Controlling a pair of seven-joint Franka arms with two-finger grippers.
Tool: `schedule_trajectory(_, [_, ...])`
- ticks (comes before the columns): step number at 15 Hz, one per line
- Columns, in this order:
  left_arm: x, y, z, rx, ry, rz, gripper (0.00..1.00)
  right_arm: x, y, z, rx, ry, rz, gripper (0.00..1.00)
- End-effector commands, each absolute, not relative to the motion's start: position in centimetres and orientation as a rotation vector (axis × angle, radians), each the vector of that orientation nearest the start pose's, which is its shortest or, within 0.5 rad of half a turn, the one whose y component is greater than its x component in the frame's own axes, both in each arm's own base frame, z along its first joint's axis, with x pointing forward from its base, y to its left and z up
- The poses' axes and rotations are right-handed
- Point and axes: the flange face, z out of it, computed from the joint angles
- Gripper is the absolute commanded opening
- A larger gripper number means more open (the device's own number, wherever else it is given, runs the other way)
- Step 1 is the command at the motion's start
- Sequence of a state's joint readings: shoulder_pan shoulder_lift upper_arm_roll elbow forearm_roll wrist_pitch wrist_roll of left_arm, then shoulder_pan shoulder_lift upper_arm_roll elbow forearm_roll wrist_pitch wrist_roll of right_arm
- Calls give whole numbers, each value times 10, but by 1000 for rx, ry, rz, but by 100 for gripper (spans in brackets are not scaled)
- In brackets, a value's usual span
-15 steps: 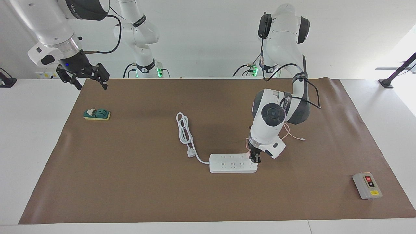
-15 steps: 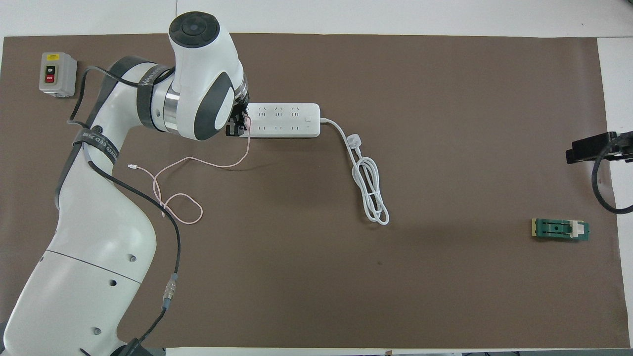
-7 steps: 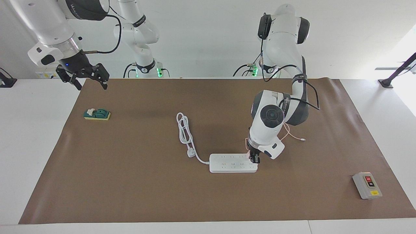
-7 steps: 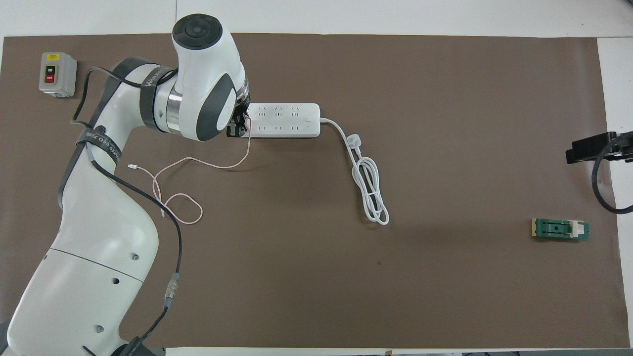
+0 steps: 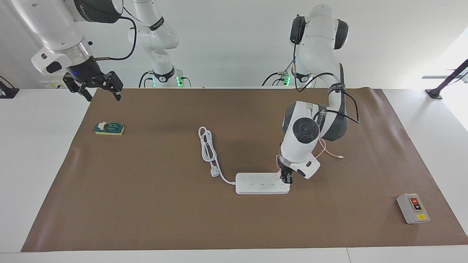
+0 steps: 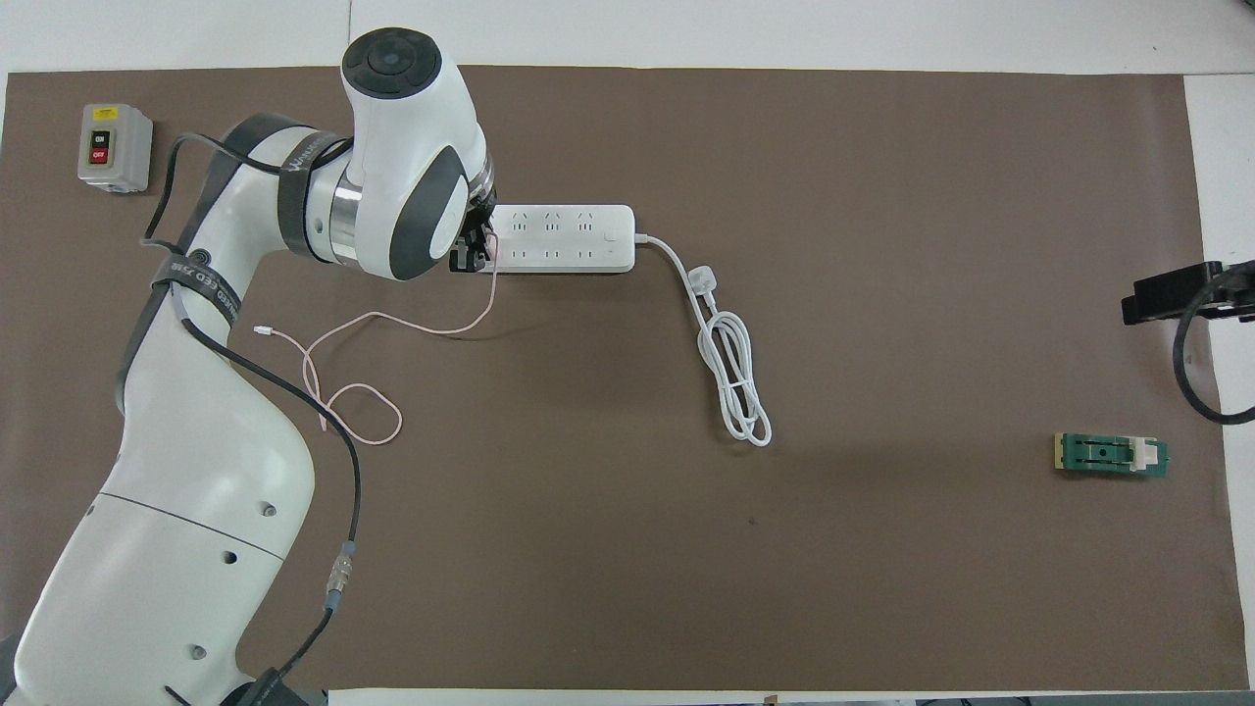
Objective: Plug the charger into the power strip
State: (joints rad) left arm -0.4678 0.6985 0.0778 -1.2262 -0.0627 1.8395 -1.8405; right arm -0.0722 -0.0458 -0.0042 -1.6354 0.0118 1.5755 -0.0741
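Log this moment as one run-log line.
left end effector: shut on charger, at power strip end | right end effector: open, waiting

Charger (image 6: 487, 253) body mostly hidden in the left tool (image 6: 471, 257); right tool (image 6: 1177, 292) cut off at frame edge.

Charger at the end socket of my power strip

I see the white power strip (image 5: 262, 183) lying flat mid-mat, its thick white cord (image 6: 730, 378) coiled toward the right arm's end. The pink charger (image 6: 487, 253) sits at the strip's other end, mostly hidden from me; its thin pink cable (image 6: 392, 324) trails nearer the robots in loose loops to a tiny white connector (image 6: 261, 331).
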Motion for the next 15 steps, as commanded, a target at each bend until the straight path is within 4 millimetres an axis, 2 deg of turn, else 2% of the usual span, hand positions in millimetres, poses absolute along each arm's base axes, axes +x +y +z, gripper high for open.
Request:
schedule_trajectory(1, [670, -307, 324, -2267, -2082, 8, 0, 534, -41, 620, -3123, -19, 26, 100])
schedule_trajectory(4, [669, -307, 315, -2260, -2105, -3, 0, 533, -47, 620, -3123, -9, 26, 100])
schedule_trajectory(5, [665, -313, 310, -2266, -2105, -8, 0, 534, -47, 621, -3123, -9, 21, 100])
schedule_trajectory(11, [664, -315, 307, -2264, -2100, -31, 0, 533, -46, 620, -3123, -14, 26, 100])
schedule_trajectory(15, [666, -309, 314, -2257, -2110, -24, 0, 534, -45, 622, -3124, -14, 19, 100])
